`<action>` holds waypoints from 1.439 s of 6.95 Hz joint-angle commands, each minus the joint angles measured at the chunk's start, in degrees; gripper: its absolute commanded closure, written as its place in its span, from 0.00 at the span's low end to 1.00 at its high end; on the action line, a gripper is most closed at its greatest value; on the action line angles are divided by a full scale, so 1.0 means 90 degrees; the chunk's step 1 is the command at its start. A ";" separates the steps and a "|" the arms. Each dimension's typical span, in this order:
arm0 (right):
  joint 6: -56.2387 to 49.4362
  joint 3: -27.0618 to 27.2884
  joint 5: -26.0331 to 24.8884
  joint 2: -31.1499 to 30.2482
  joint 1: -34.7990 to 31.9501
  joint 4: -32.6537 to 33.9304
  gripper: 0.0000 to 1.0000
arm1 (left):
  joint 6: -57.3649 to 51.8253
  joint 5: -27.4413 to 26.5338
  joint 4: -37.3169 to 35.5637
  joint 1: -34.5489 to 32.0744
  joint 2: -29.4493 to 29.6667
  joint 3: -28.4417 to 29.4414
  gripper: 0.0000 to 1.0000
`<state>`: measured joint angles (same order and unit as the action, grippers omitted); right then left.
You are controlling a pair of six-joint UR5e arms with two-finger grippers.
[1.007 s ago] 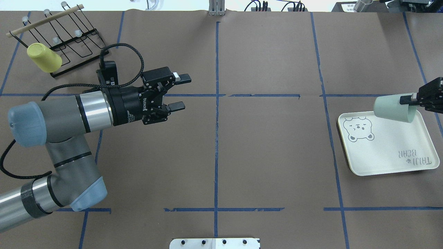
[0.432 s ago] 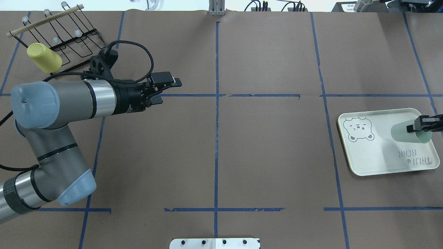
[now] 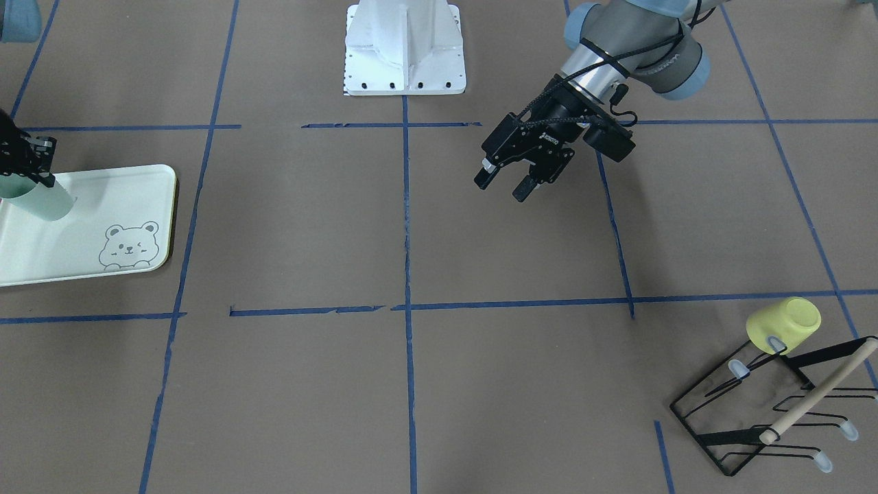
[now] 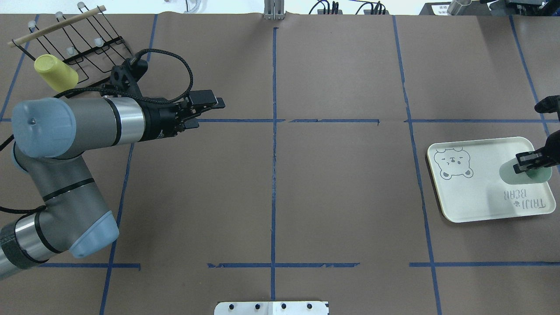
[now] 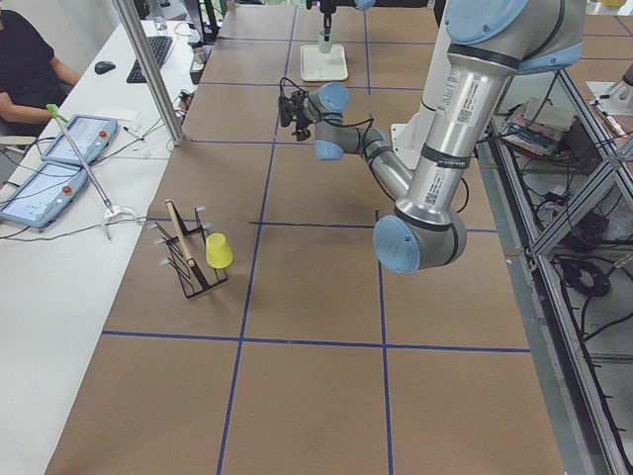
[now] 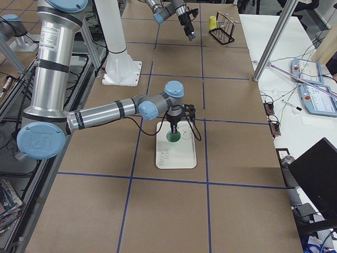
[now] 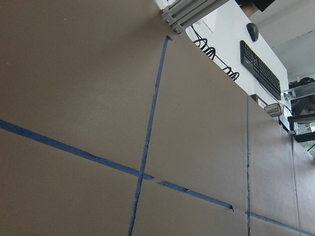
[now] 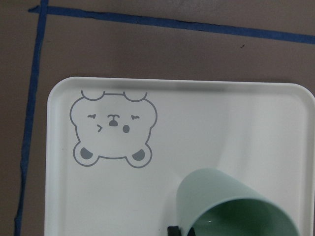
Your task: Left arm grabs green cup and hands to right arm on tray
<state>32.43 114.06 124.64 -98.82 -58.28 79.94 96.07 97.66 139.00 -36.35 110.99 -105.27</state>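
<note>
The pale mint-green cup (image 4: pixel 509 173) hangs a little tilted, mouth up, over the right part of the bear tray (image 4: pixel 472 192). My right gripper (image 4: pixel 527 167) is shut on its rim, one finger inside. I cannot tell whether the cup touches the tray. The right wrist view shows the cup (image 8: pixel 231 206) from above, next to the bear drawing on the tray (image 8: pixel 197 113). In the front view the cup (image 3: pixel 44 200) hangs under that gripper (image 3: pixel 27 175). My left gripper (image 4: pixel 205 113) is open and empty above the table's left half, far from the tray; it also shows in the front view (image 3: pixel 503 186).
A yellow cup (image 4: pixel 54 72) hangs on a black wire rack (image 4: pixel 87 48) with a wooden bar at the far left corner. The robot's white base plate (image 3: pixel 405 48) stands at the near middle edge. Blue tape lines cross the brown table.
My right gripper carried the green cup from the tray's far edge down over the tray's right part and tipped it more upright. My left arm turned its wrist and drew back slightly.
</note>
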 commanded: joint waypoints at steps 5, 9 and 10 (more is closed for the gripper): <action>-0.0459 -0.0612 -0.0148 0.0677 0.0401 0.0864 0.53 | 0.0019 -0.0040 -0.0005 -0.0004 -0.0018 -0.0002 0.00; -0.0497 0.0165 -0.0022 0.0766 -0.0151 0.0951 0.00 | -0.0069 0.0037 -0.0063 -0.0228 -0.0231 -0.0012 0.00; -0.0527 0.0420 0.0308 0.0669 -0.0774 0.0951 0.00 | -0.0630 0.0241 -0.0073 -0.0316 -0.0465 -0.0012 0.00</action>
<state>28.00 114.71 124.90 -92.04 -59.70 88.27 94.36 98.29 138.53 -38.20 108.93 -105.37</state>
